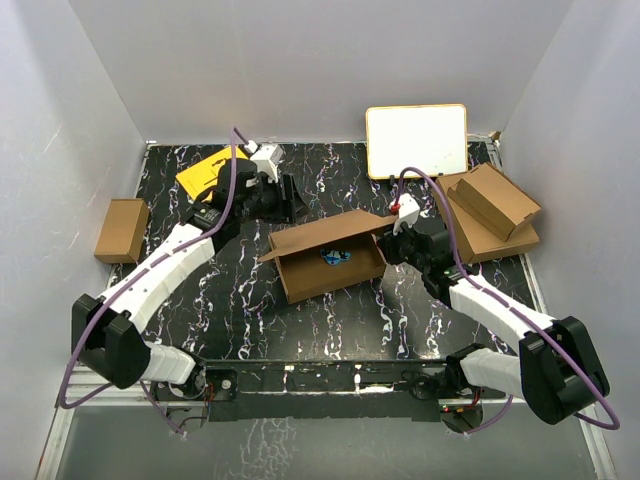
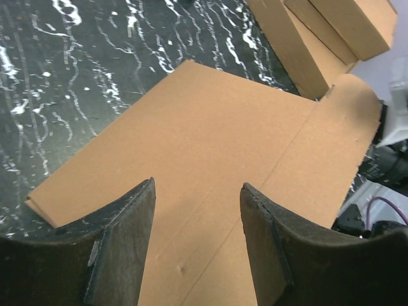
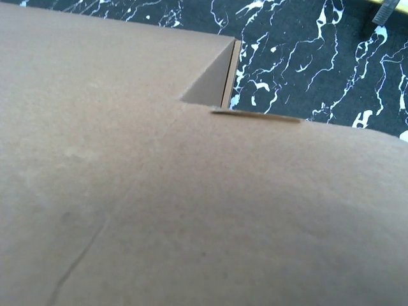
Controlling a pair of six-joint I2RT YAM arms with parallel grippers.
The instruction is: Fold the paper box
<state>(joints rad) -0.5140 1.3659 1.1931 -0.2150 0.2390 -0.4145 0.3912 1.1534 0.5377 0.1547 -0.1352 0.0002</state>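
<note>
The left jaws stand apart, nothing between them, near the far side of the paper box, which lies in the middle of the surface. The right jaws are at its right end flap; if they grip it cannot be told.

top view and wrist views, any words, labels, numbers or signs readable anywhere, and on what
No text can be read.
whiteboard: blank.
yellow card: any print too small to tell.
blue item inside the paper box: too small to read.
paper box cardboard: plain in both wrist views.
</note>
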